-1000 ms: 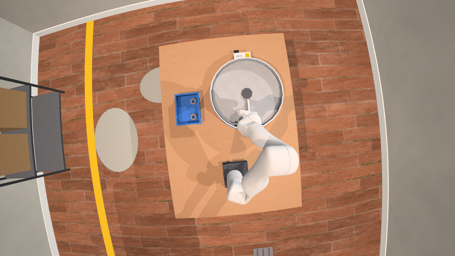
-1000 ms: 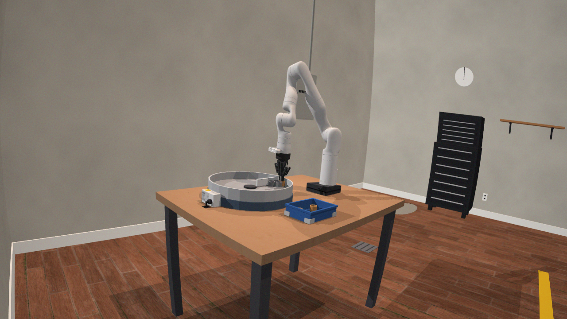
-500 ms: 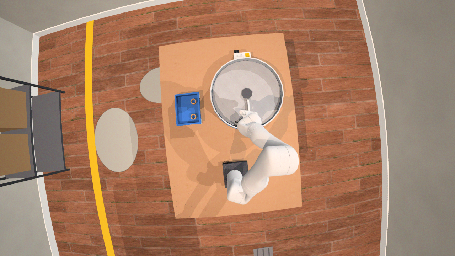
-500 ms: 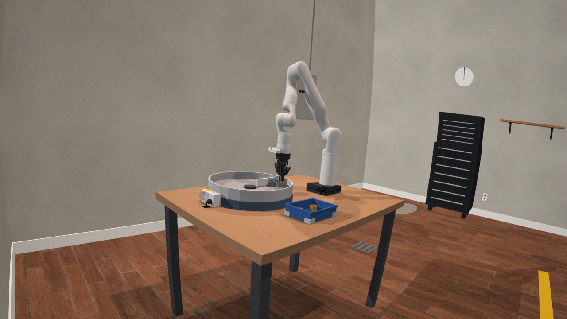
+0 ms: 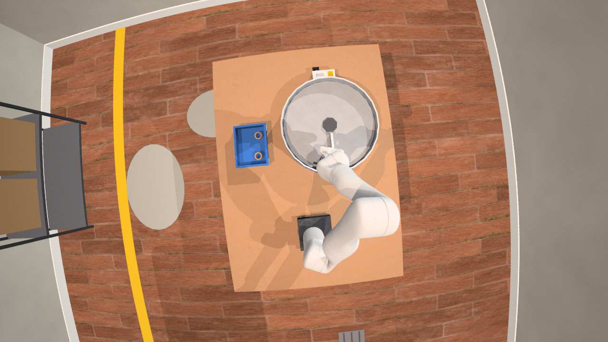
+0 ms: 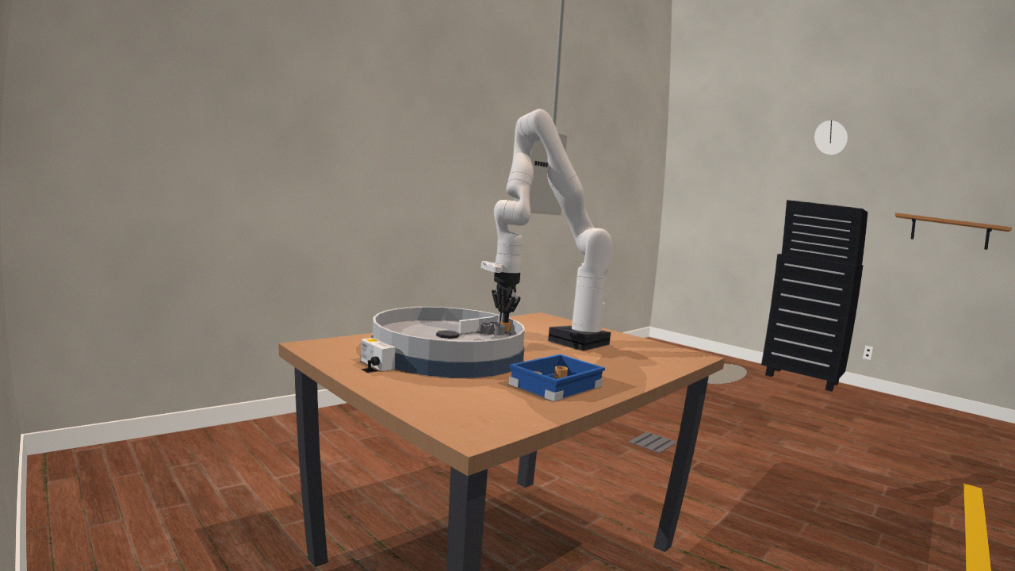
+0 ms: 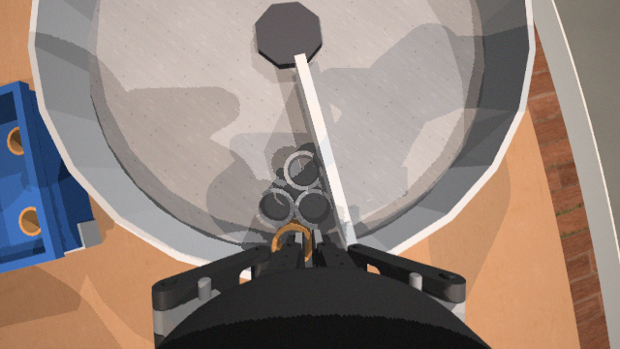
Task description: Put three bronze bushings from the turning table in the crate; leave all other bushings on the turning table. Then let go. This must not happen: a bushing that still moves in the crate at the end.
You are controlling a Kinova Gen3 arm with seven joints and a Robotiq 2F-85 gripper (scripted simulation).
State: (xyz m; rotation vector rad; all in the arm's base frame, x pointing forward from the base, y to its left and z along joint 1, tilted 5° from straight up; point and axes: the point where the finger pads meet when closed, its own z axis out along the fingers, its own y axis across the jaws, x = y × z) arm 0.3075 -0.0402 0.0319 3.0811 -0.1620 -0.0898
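Note:
My gripper is shut on the wall of a bronze bushing at the near rim of the grey turning table. Three grey bushings stand clustered just beyond it, against the white divider bar. The blue crate left of the turning table holds two bronze bushings; in the wrist view they show as one bushing and another bushing.
A black hub sits at the turning table's middle. A small white control box stands behind the turning table. The arm's black base stands at the near side of the wooden table.

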